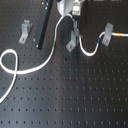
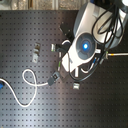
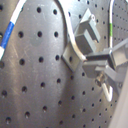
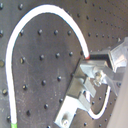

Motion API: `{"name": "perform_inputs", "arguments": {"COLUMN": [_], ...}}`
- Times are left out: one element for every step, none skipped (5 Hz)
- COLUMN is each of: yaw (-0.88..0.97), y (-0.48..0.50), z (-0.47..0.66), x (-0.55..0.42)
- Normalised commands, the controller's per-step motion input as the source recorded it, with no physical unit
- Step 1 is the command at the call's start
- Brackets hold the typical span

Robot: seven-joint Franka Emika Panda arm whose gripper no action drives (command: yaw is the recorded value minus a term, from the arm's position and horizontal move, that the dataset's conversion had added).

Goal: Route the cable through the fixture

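Note:
The white cable (image 1: 30,69) loops at the first exterior view's left, rises to an arc, drops past the middle metal clip (image 1: 73,41), and runs on through the right clip (image 1: 105,37). My gripper (image 1: 75,10) is above the middle clip, at the top of the arc. In the second wrist view the cable arc (image 4: 30,20) ends at my fingertips (image 4: 95,59), right by the clip (image 4: 75,102); the jaws look shut on it. The first wrist view shows the clip (image 3: 82,37) and my fingers (image 3: 107,62). In the second exterior view the arm hides the grip; the cable loop (image 2: 27,80) shows.
A third clip (image 1: 25,31) stands unused at the first exterior view's left. A black bar (image 1: 44,25) leans beside the cable arc. The board (image 1: 75,100) is black with a grid of holes. The cable's blue-tipped end (image 2: 3,84) lies at the second exterior view's left edge.

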Motion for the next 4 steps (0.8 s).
{"name": "perform_inputs", "arguments": {"yaw": [-0.16,-0.41,-0.31,0.45], "y": [-0.165,-0.278,-0.177,0.185], "z": [-0.28,-0.51,-0.16,-0.14], "x": [0.13,0.161,0.002,-0.219]}}
